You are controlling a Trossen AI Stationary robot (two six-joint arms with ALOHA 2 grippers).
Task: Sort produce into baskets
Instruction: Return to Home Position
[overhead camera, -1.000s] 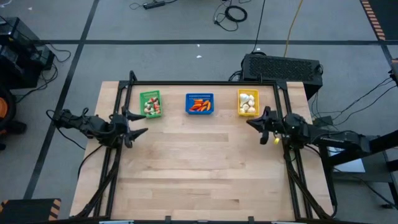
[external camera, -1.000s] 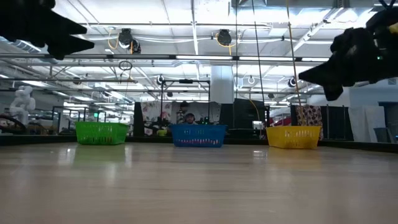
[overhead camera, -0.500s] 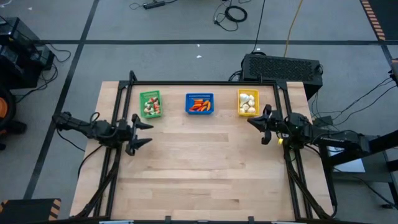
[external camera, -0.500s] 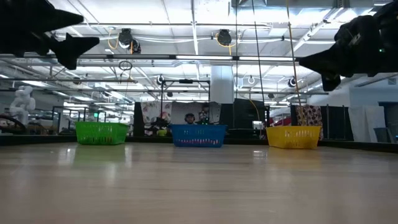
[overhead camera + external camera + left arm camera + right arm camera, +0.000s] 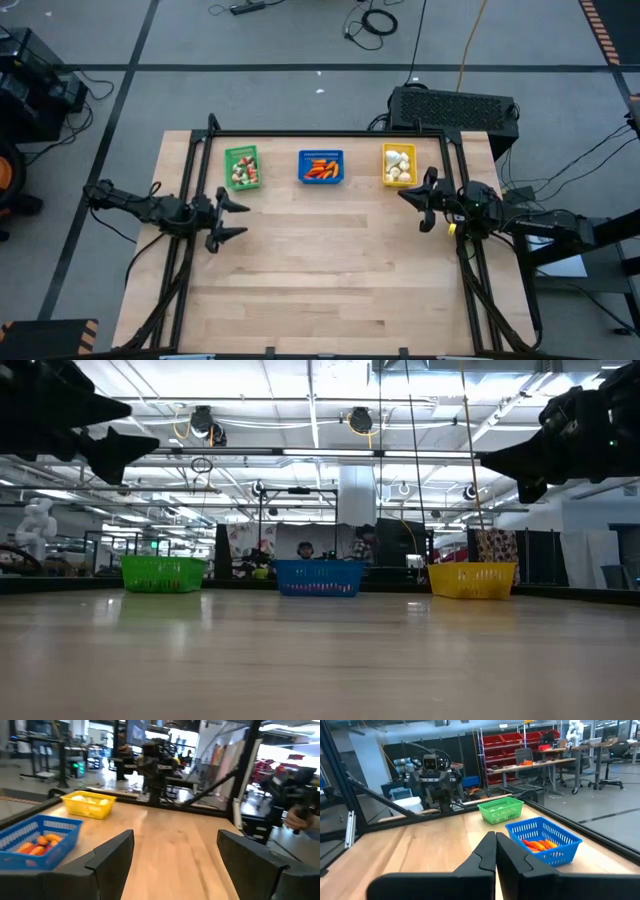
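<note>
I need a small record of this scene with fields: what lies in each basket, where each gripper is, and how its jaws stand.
green basket: left of the row; small green, tan and red bits
blue basket: middle; red and orange pieces
yellow basket: right; white bulbs
left gripper: above the table's left side, jaws open, holding nothing
right gripper: above the table near the yellow basket, jaws shut, holding nothing
table: wooden; baskets along its far edge
</note>
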